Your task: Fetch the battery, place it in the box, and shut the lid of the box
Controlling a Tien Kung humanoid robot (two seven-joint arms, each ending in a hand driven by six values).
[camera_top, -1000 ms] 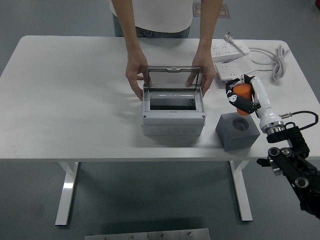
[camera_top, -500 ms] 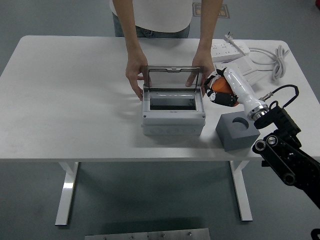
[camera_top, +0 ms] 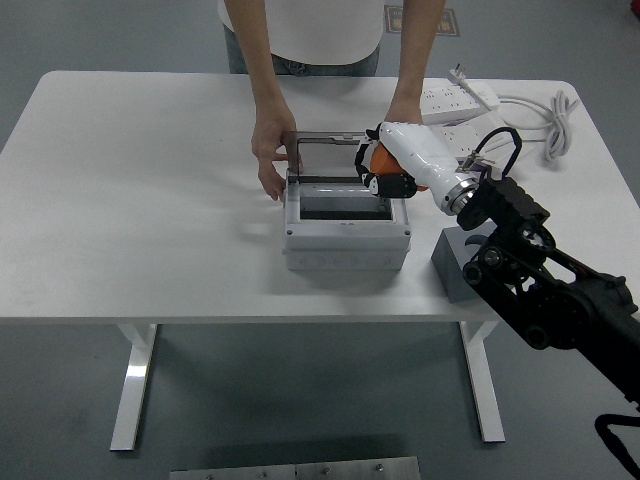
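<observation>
- The right hand (camera_top: 378,170) reached in from the right, its white forearm angled up and left over the counter (camera_top: 130,200).
- Its fingers were curled around the orange battery (camera_top: 381,160), gripping it.
- The battery hung above the box (camera_top: 345,235), over the right rear part of the opening and just in front of the raised lid (camera_top: 330,155); whether it touched the box could not be told.
- The box was grey, sat near the middle of the counter and stood open, its dark inside showing.
- The clear lid stood roughly upright along the box's far edge.
- A person stood at the far side of the counter.
- One of the person's hands (camera_top: 270,155) held the lid's left edge.
- The person's other hand (camera_top: 400,112) came down behind the lid's right corner, mostly hidden by the robot's forearm, so its hold could not be told.
- A grey block (camera_top: 452,268) sat on the counter just right of the box, largely covered by the black arm (camera_top: 540,290).
- A white power strip (camera_top: 458,100) and its cable (camera_top: 555,115) lay on the far right of the counter, well apart from the box.
- The left hand was out of sight.
</observation>
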